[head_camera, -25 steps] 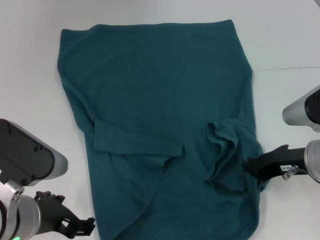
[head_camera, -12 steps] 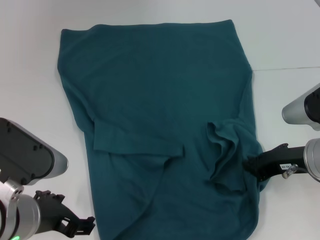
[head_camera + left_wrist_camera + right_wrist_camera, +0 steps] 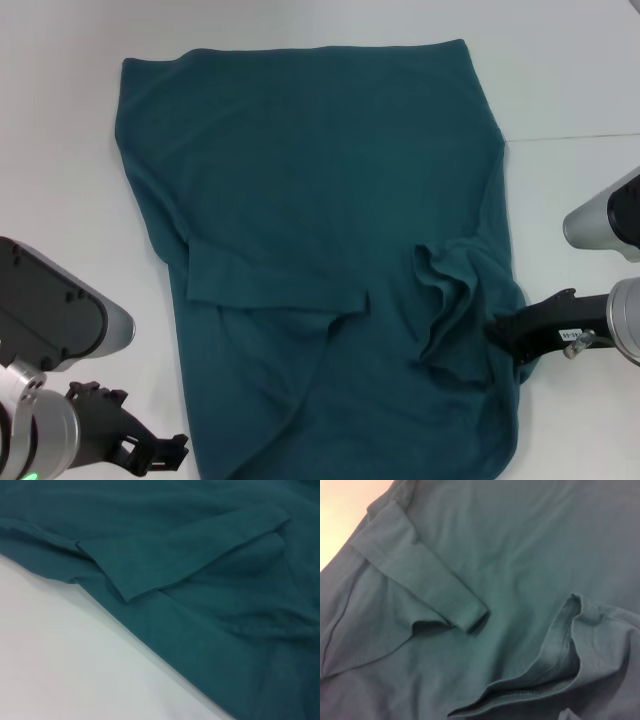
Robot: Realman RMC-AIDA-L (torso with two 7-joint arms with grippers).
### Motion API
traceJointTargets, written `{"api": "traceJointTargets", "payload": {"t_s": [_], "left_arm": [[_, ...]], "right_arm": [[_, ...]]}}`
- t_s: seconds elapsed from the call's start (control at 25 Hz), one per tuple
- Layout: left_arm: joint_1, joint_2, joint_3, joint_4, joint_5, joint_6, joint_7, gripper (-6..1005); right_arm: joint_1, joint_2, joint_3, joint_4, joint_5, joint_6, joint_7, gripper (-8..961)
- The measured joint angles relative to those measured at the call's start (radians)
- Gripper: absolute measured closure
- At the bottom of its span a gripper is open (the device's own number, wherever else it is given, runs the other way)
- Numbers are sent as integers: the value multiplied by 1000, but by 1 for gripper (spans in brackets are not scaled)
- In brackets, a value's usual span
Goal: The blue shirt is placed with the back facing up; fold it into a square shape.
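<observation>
White table (image 3: 60,120), rumpled blue shirt (image 3: 310,200)

A folded sleeve (image 3: 190,555) of the blue shirt (image 3: 240,630) lies on the shirt itself.

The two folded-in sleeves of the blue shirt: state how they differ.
The left sleeve lies flat and smooth across the blue shirt; the right sleeve is bunched and wrinkled. The right pincer sits at the right sleeve's edge; the left pincer is off the left sleeve. Both are folded inward.
</observation>
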Motion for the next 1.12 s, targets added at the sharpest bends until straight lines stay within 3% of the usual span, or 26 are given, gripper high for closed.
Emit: {"api": "traceJointTargets", "payload": {"t_s": [1.12], "left_arm": [[1, 0, -5, -16, 0, -10, 2, 126]], "right_arm": [[4, 0, 1, 12, 0, -3, 1, 898]]}}
